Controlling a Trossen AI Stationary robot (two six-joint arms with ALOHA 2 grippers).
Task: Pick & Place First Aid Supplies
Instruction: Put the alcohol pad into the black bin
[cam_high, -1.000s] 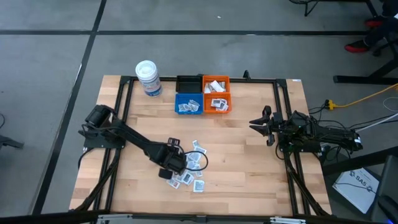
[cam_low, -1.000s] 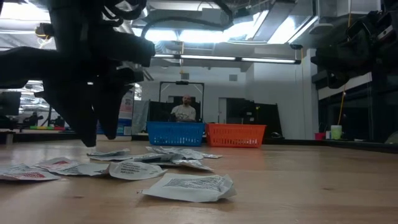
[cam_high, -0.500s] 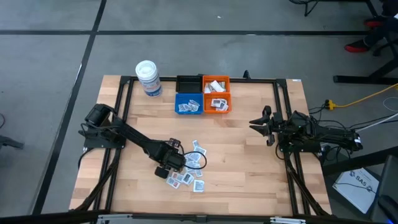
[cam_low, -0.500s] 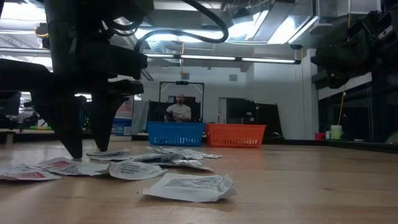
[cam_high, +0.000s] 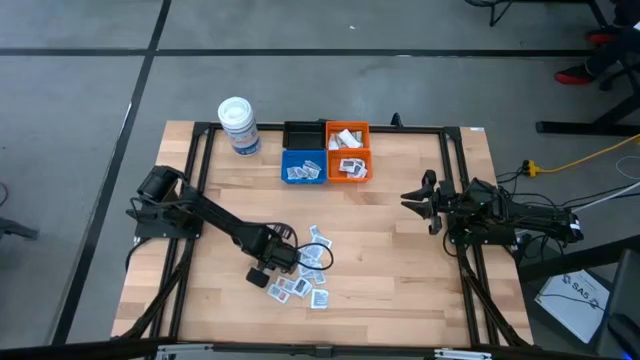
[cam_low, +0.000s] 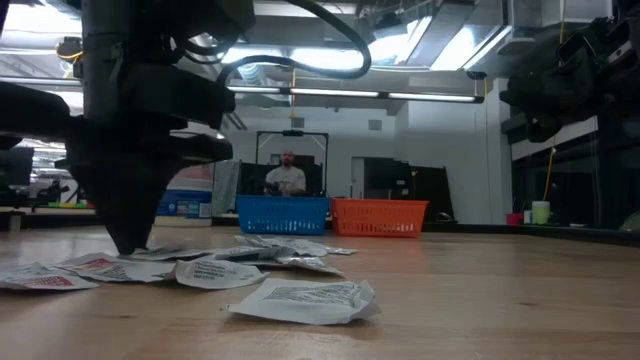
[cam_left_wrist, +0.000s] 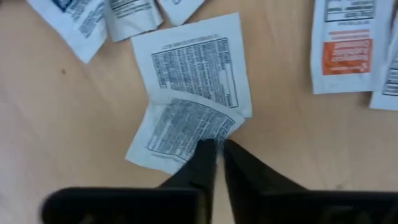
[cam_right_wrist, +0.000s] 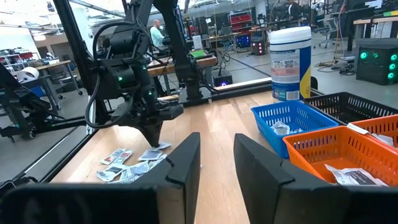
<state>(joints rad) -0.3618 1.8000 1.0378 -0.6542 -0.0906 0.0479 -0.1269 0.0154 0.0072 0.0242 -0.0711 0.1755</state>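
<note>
Pinching the curled edge of a small white sachet (cam_left_wrist: 180, 130), the left gripper (cam_left_wrist: 216, 149) stands with its two dark fingers (cam_left_wrist: 200, 158) drawn together, tips down on the table (cam_high: 400, 260); whether the sachet has left the wood cannot be told. That sachet, printed with fine black text, overlaps a second one (cam_left_wrist: 196, 62) of the same kind lying flat just beside it, and another with an orange band (cam_left_wrist: 339, 56) lies near. Seen from above, the left gripper (cam_high: 272, 262) is at the left edge of a loose scatter of sachets (cam_high: 308, 275) spread toward the front edge of the table, a little left of its middle, and the left arm reaches to it from the table's left edge. In the low view the same gripper (cam_low: 130, 240) points straight down onto the pile (cam_low: 200, 265), with one sachet (cam_low: 305, 300) lying apart, nearer the camera. Against the back edge stand a blue bin (cam_high: 303, 167), two orange bins (cam_high: 348, 150) and a black bin (cam_high: 304, 134); the blue and orange ones hold some sachets. A white lidded tub (cam_high: 238, 125) stands near the back left corner. The right gripper (cam_high: 420, 200) waits over the right side of the table, well apart from the pile, its fingers (cam_right_wrist: 183, 165) parted and holding nothing. A person (cam_low: 288, 175) shows in the room beyond the bins.
</note>
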